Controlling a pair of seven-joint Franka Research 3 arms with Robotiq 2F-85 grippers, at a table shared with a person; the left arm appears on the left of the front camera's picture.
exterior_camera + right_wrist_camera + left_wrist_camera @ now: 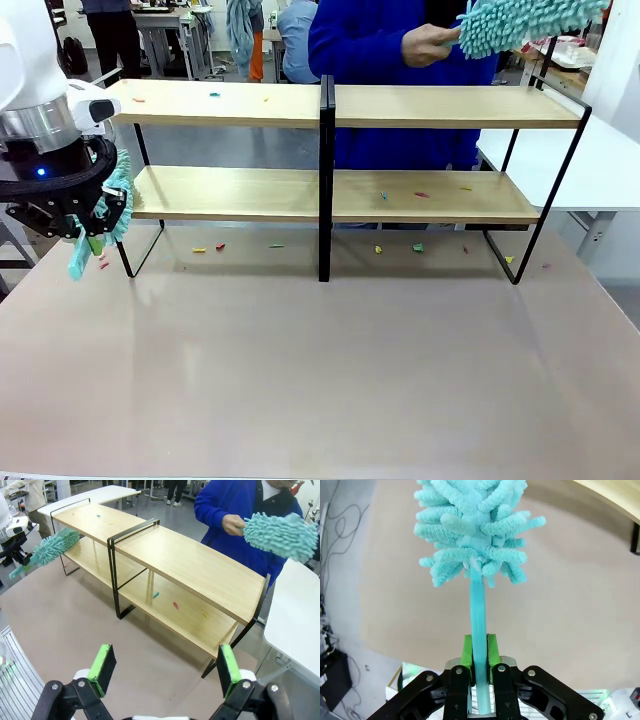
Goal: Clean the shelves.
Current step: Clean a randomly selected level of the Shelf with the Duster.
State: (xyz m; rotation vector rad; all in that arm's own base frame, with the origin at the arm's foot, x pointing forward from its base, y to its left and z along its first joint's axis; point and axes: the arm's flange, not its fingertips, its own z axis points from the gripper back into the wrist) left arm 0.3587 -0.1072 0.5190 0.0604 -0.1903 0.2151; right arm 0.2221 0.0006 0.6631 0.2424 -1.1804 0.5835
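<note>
Shelves (326, 180) stand across the far half of the brown table (300, 380): a wide rack of two long light wooden boards in a thin black frame, with a black post at the middle. Behind it stands a person in a blue top (380, 40), whose hand (430, 45) holds a second duster (525, 22), fluffy and turquoise, above the right end of the top board.

At the left end of the rack hangs the left gripper (95, 225), just outside the frame and level with the lower board. Its jaws are closed tight on the thin turquoise handle of a duster (472, 525), the green pads pressing the handle from both sides. The fluffy head points toward the rack's left end, between the levels of the two boards; whether it touches the wood or the frame I cannot tell. The short tail of the handle sticks out below the gripper, away from the rack.

The right gripper (165, 667) is held above the table on the near side of the rack, looking at a slant across its whole length. Its jaws stand wide apart with nothing between them.

Small coloured scraps (214, 95) lie on the left half of the top board, a few more on the right half of the lower board, and others on the table under the rack. A white table (610, 170) stands just beside the rack's right end.
</note>
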